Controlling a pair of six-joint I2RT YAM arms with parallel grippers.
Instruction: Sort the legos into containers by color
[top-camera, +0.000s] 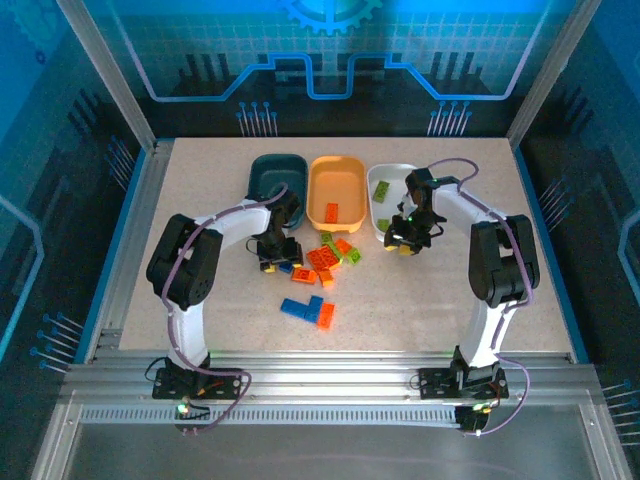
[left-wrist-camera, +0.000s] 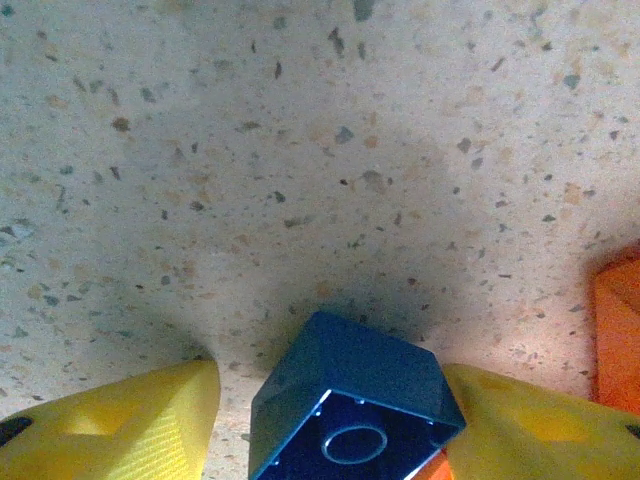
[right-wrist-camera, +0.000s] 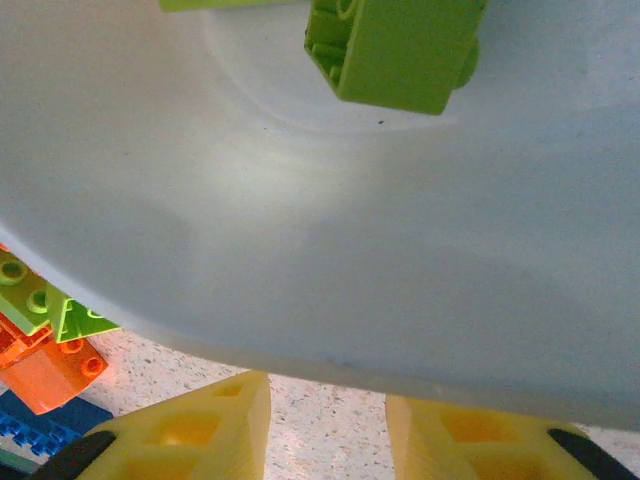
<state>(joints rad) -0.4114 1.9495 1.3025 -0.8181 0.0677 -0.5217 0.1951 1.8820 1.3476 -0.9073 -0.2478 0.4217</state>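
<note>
The orange tub (top-camera: 318, 200) is taken as the landmark among the 3 containers. The dark teal tub (top-camera: 258, 172) stands just beside it on its left, and the white tub (top-camera: 396, 168) just beside it on its right. The loose legos (top-camera: 325, 258) are heaped on the table on the near side of the orange tub, toward the arm bases.

The left gripper (top-camera: 272, 256) is seen low at the left edge of that heap. In its wrist view a blue brick (left-wrist-camera: 350, 405) sits between the 2 yellow fingers (left-wrist-camera: 125, 425). The finger on the right of that view appears to be touched by the brick, while a sliver of table is seen between it and the other finger. The jaws are thus set partly apart about the brick, and whether it is gripped cannot be told. The brick looks squat, so no long axis can be made out.

The relation judged to matter is that the teal tub lies beyond the left gripper, away from the bases and left of the orange tub. The left arm is the nearer one to it.

The right gripper (top-camera: 404, 243) is at the near rim of the white tub. Its fingers (right-wrist-camera: 190, 430) are narrowly parted with nothing between them. A lime green brick (right-wrist-camera: 395, 50) is seen inside that tub.
</note>
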